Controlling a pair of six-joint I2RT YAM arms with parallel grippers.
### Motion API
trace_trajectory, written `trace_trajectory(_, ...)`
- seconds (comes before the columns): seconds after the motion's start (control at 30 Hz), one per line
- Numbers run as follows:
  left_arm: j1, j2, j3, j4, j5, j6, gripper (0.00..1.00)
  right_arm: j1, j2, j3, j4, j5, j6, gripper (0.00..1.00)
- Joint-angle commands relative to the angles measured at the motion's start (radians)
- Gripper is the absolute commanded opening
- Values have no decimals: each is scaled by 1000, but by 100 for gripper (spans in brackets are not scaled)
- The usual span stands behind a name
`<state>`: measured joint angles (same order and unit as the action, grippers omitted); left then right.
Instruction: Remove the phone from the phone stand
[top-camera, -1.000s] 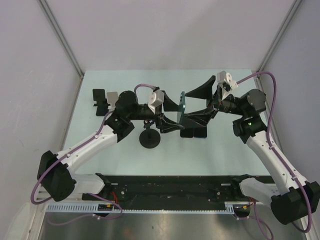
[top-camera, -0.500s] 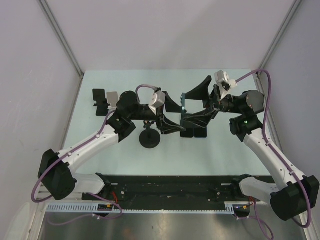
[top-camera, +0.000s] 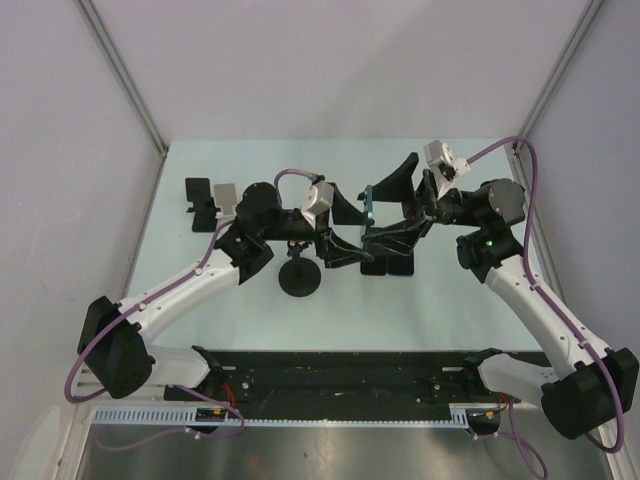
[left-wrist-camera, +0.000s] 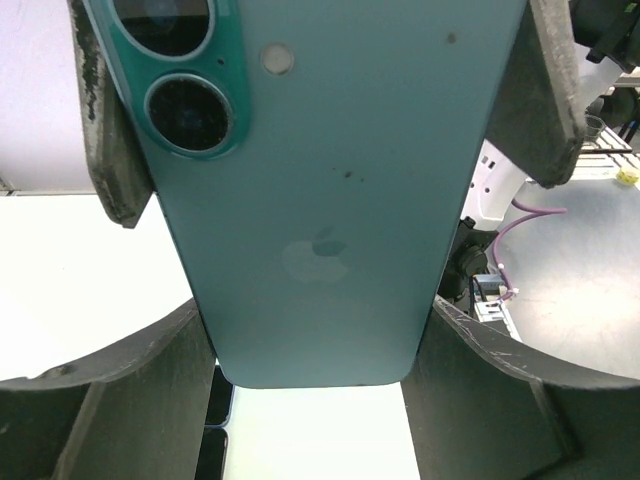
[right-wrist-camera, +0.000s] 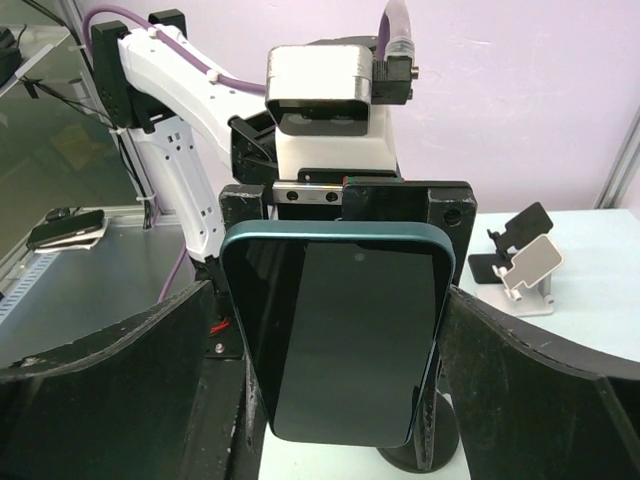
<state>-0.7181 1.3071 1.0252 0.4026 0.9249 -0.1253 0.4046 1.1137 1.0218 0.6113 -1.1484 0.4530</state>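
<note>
The teal phone (top-camera: 368, 205) is held upright in the air between both arms, clear of the black round-base stand (top-camera: 300, 278). My left gripper (top-camera: 360, 238) is shut on its long edges; in the left wrist view its back (left-wrist-camera: 320, 200) fills the space between my left fingers (left-wrist-camera: 150, 400). My right gripper (top-camera: 371, 215) is closing on the same edges from the other side; in the right wrist view the dark screen (right-wrist-camera: 340, 340) sits between my right fingers (right-wrist-camera: 120, 380). The stand's base (right-wrist-camera: 410, 462) shows behind the phone.
Dark phones (top-camera: 388, 265) lie flat on the table under the grippers and show in the left wrist view (left-wrist-camera: 215, 420). A small black stand (top-camera: 200, 200) and a white stand (top-camera: 225, 198) sit at the back left, and the white one also shows in the right wrist view (right-wrist-camera: 530, 265).
My right gripper has moved left onto the phone and its fingers have drawn in around it. The left gripper and phone have barely moved.
</note>
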Motion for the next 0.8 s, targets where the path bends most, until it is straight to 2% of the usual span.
trace_trajectory(0.0, -3, -6, 47, 68, -31, -17, 0, 10, 8, 46, -22, 4, -14, 90)
trace_trajectory(0.1, -3, -6, 39, 73, -43, -17, 0, 7, 9, 44, -27, 10, -7, 77)
trace_trajectory(0.17, -3, -5, 30, 74, -47, -14, 1, 5, 8, 44, -30, 12, -4, 59)
trace_trajectory(0.2, -3, -3, 27, 74, -54, -11, 4, 3, 8, 44, -34, 10, -4, 52)
trace_trajectory(0.23, -3, -5, 23, 74, -57, -8, 6, -1, 6, 44, -38, 10, -2, 38)
trace_trajectory(0.27, -3, -5, 15, 73, -63, -7, 10, -1, 2, 44, -48, 12, -4, 31)
trace_trajectory(0.3, -3, -8, 10, 74, -69, -2, 18, -6, 0, 44, -53, 12, -2, 25)
trace_trajectory(0.33, -1, -8, 6, 74, -84, 1, 21, -12, -2, 44, -56, 13, -2, 14)
trace_trajectory(0.37, 0, -9, -2, 74, -90, 6, 24, -18, -6, 44, -67, 15, -2, 9)
trace_trajectory(0.4, 3, -14, -7, 74, -96, 7, 32, -24, -11, 44, -76, 16, -4, 3)
trace_trajectory(0.43, 11, -17, -11, 74, -119, 7, 38, -30, -14, 44, -85, 19, -5, 0)
trace_trajectory(0.47, 16, -26, -23, 74, -130, 7, 51, -45, -17, 46, -108, 19, -7, 0)
trace_trajectory(0.53, 28, -42, -37, 74, -185, 9, 63, -67, -29, 44, -140, 35, -16, 0)
trace_trajectory(0.57, 32, -57, -53, 74, -208, 15, 73, -87, -35, 43, -172, 36, -20, 0)
trace_trajectory(0.63, 48, -75, -69, 74, -254, 13, 85, -110, -49, 44, -208, 49, -31, 0)
trace_trajectory(0.67, 52, -98, -88, 74, -306, 13, 94, -121, -57, 44, -253, 55, -51, 0)
trace_trajectory(0.77, 72, -150, -134, 74, -414, 18, 100, -183, -74, 44, -364, 101, -94, 0)
